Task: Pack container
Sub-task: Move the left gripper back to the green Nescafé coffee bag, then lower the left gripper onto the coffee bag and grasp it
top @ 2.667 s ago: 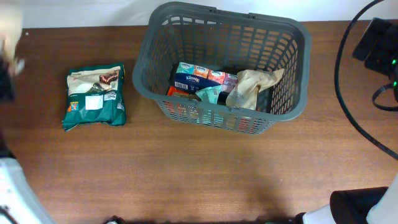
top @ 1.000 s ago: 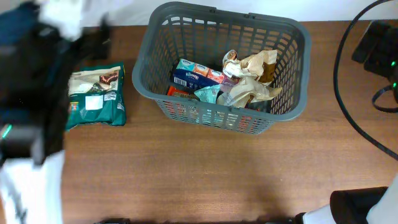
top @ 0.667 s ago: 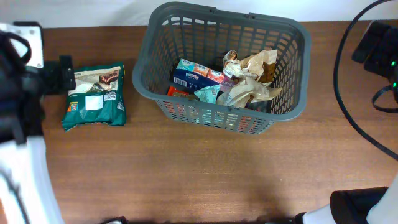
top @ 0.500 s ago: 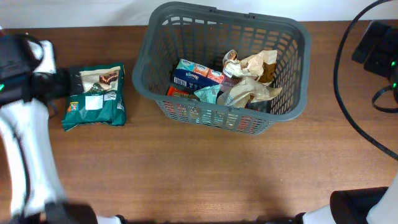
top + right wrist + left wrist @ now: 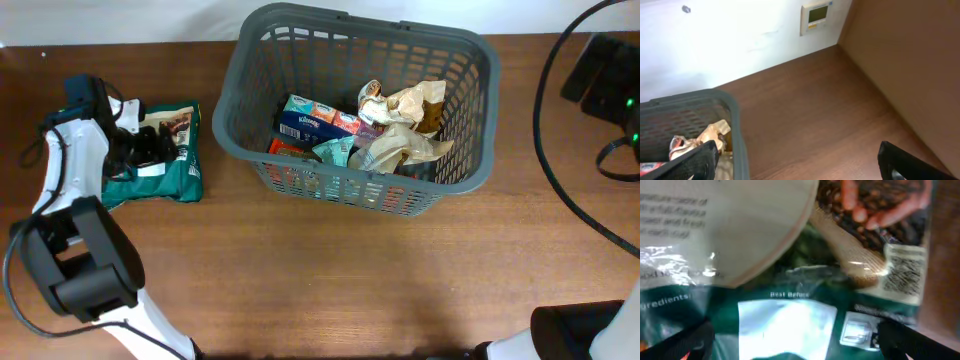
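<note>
**A:** Since half a second ago the left arm [image 5: 66,172] has swung in over the green coffee bag [image 5: 172,176], which lies on the tabletop [image 5: 350,285] left of the basket [image 5: 350,188].

**B:** What might go wrong?

**A:** The film looks glossy and puffy. A shallow pinch could slip off or catch only a fold, and the bag might then drop short of the rim.

**B:** And the jaws?

**A:** The left jaws are apart, straddling the bag's lower panel, with nothing clamped. I cannot tell if they touch it. The right jaws are apart and empty. The basket sits well to the right of the left jaws.
</note>
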`<state>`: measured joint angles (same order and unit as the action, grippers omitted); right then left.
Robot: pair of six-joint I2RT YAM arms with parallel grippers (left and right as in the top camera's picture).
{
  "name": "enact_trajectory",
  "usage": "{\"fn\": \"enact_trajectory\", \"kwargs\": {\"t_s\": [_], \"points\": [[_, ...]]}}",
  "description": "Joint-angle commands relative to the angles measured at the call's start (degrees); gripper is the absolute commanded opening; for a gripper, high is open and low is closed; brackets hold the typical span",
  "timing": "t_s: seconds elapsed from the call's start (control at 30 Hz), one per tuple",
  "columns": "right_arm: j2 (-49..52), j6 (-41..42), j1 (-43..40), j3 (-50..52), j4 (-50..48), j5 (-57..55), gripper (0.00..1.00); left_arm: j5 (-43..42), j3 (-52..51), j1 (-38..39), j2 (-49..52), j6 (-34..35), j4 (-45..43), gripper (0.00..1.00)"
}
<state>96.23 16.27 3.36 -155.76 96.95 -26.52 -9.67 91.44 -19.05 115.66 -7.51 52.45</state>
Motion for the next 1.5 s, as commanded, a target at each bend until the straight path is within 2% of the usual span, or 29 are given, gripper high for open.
{"fn": "enact_trajectory", "kwargs": {"t_s": [0.0, 0.3, 0.57, 0.93, 1.13, 1.47], "points": [[-0.07, 0.11, -0.42, -0.02, 0.35, 1.16, 0.99, 2.67, 0.09, 0.24, 1.64, -1.84, -1.09, 0.99], [-0.07, 0.13, -0.44, -0.02, 0.35, 2.4, 0.99, 4.26, 0.31, 0.7, 0.83, -1.73, 2.38, 0.99], [-0.07, 0.13, -0.42, -0.02, 0.35, 2.4, 0.99, 13.6, 2.93, 3.61, -0.74, -1.57, 2.47, 0.99], [-0.07, 0.11, -0.44, -0.02, 0.35, 3.37, 0.99, 21.49, 5.9, 5.92, -0.83, -1.55, 2.45, 0.99], [-0.07, 0.11, -0.42, -0.02, 0.35, 5.38, 0.99, 20.04, 5.9, 5.92, -0.81, -1.07, -1.4, 0.99], [-0.07, 0.13, -0.42, -0.02, 0.37, 7.08, 1.0, 7.06, 5.9, 5.92, -0.81, 1.05, -3.19, 0.99]]}}
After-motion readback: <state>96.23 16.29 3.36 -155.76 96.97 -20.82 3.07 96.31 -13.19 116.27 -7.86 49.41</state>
